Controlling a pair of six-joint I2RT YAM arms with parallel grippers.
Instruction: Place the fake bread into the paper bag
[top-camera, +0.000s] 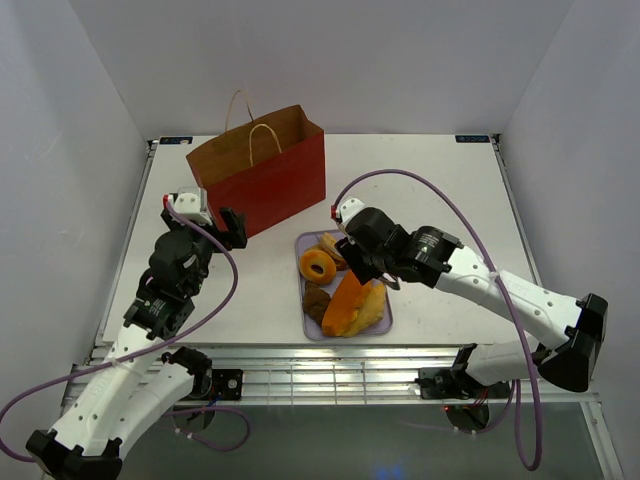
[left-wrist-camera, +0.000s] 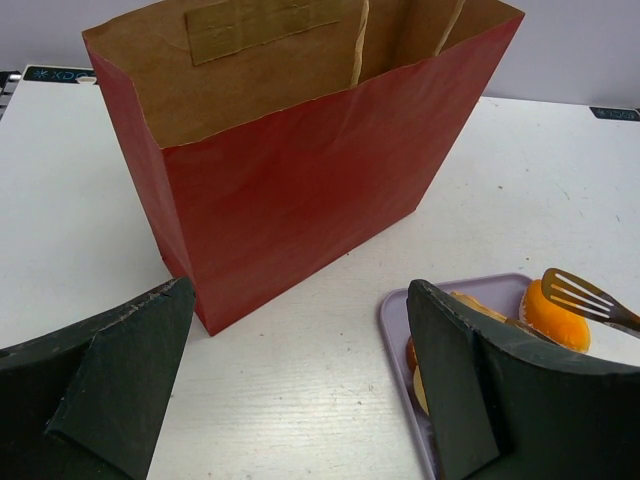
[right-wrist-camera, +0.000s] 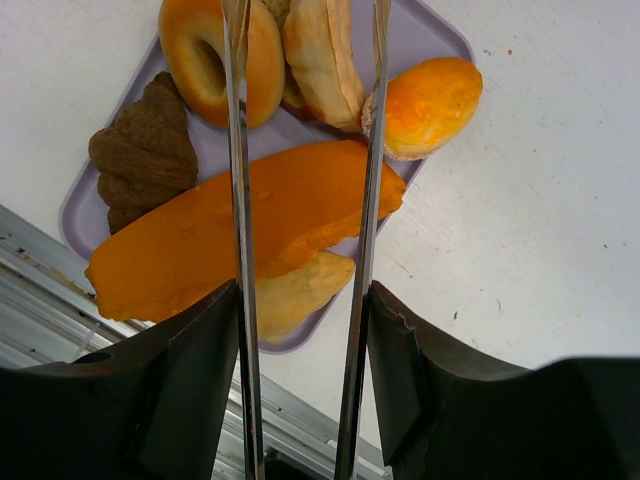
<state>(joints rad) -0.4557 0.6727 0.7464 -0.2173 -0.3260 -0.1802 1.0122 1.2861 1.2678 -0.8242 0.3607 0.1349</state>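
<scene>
right gripper (right-wrist-camera: 300, 300): fingers clamped on both arms of the metal tongs (right-wrist-camera: 238, 150). Tong tips run out of the wrist view, so can't tell if they pinch anything.
fake bread (right-wrist-camera: 200, 250): every visible piece lies on the tray: ring doughnut (right-wrist-camera: 215, 55), pale roll (right-wrist-camera: 320, 60), round bun (right-wrist-camera: 430, 100), dark brown piece (right-wrist-camera: 140, 150), long orange loaf (right-wrist-camera: 300, 200), yellow wedge (right-wrist-camera: 295, 290) under the loaf.
tong position: arms straddle the pale roll. One slotted tip shows in left wrist view, just beside the bun.
tray (right-wrist-camera: 420, 30): lavender, near the bag but apart from it.
paper bag (top-camera: 262, 175): upright, mouth open. Floor hidden, no bread on the inner wall that shows.
left gripper (left-wrist-camera: 300, 290): spread wide, holding nothing, facing the bag's near side.
table (top-camera: 420, 180): white.
progress: looks like the first pick is not yet done, nothing confirmed bagged.
left to do: grab, carry and drop each piece.
</scene>
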